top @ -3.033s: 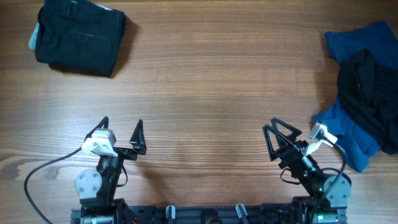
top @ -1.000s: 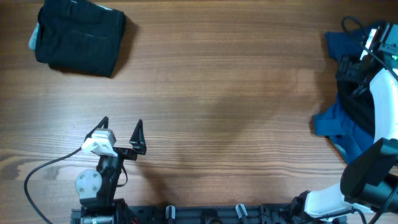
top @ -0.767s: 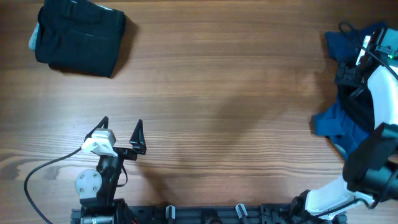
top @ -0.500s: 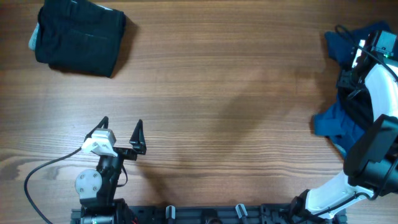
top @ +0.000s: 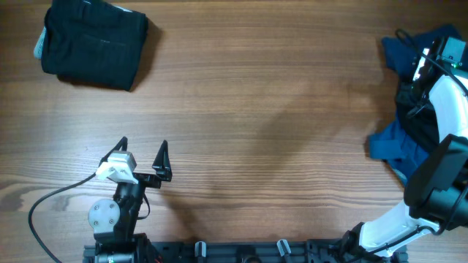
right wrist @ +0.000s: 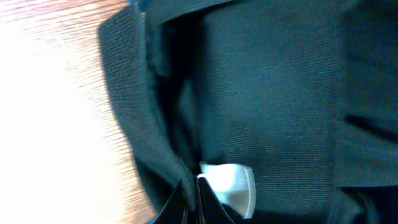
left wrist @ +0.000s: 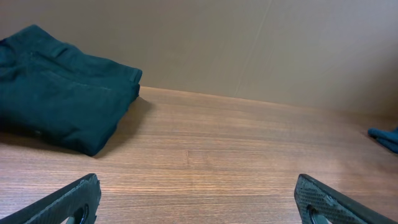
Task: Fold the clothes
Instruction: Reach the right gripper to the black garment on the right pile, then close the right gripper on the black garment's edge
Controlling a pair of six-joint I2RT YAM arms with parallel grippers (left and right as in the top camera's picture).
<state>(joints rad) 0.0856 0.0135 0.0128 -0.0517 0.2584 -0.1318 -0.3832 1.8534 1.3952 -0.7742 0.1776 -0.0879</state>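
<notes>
A heap of clothes lies at the table's right edge: a black garment [top: 414, 117] on top of blue ones [top: 393, 148]. My right arm [top: 450, 98] reaches over this heap. In the right wrist view my right gripper [right wrist: 190, 200] is shut, pinching a fold of the dark garment [right wrist: 273, 93] beside a small white tag [right wrist: 231, 185]. A folded black garment [top: 91, 42] rests at the far left corner and also shows in the left wrist view [left wrist: 56, 99]. My left gripper [top: 142, 146] stands open near the front edge, its jaws [left wrist: 199, 202] wide apart over bare wood.
The wooden table [top: 256, 95] stretches between the folded garment and the heap. A cable [top: 51, 201] runs from the left arm's base along the front left. A plain wall [left wrist: 249, 43] stands behind the table. A blue cloth corner [left wrist: 387, 137] peeks in at the right.
My right gripper has closed from open onto the black fabric, and the arm has moved far, from the front edge to over the heap. The left arm has not moved.
</notes>
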